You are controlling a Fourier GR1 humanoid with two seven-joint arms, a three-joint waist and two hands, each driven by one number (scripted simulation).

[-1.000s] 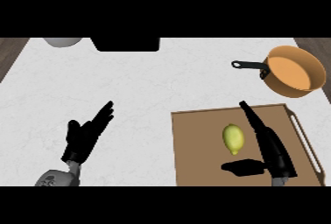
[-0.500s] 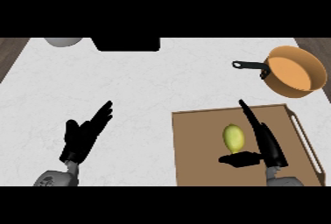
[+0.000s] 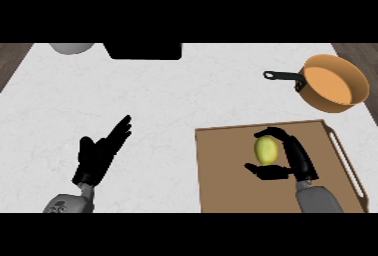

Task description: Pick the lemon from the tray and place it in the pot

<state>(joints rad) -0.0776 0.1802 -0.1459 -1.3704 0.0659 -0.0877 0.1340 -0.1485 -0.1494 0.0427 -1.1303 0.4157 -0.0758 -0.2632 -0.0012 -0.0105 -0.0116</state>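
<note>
Head view: one lemon (image 3: 266, 149) was seen lying on the brown tray (image 3: 229, 175), approx. mid-tray, upright in the frame. The right hand (image 3: 289, 161) was wrapped round it: fingers curled over the lemon's top and right side, thumb hooked in under its lower end. Contact looked made on both sides, but whether the lemon was off the tray yet couldn't be told. The left hand (image 3: 100, 155) was seen resting at lower left over the white counter (image 3: 170, 100), fingers straight, nothing held.

One copper pot (image 3: 336, 82) w/ a black handle (image 3: 282, 76) was placed beyond the tray, toward the upper right, well apart from the lemon. Its inside was seen bare.

Risks, as judged: the lemon is rounded and smooth, so it could be squeezed out sideways if the thumb sat too low. During the carry the pot's near rim could be clipped if the hand were kept too low. The lemon could also be released too early and land beside the pot.

Count: 1 lemon, 1 tray, 1 pot, 2 hands. Also 1 grey bowl-like item (image 3: 71, 47) and 1 black block (image 3: 143, 50) at the far edge.
</note>
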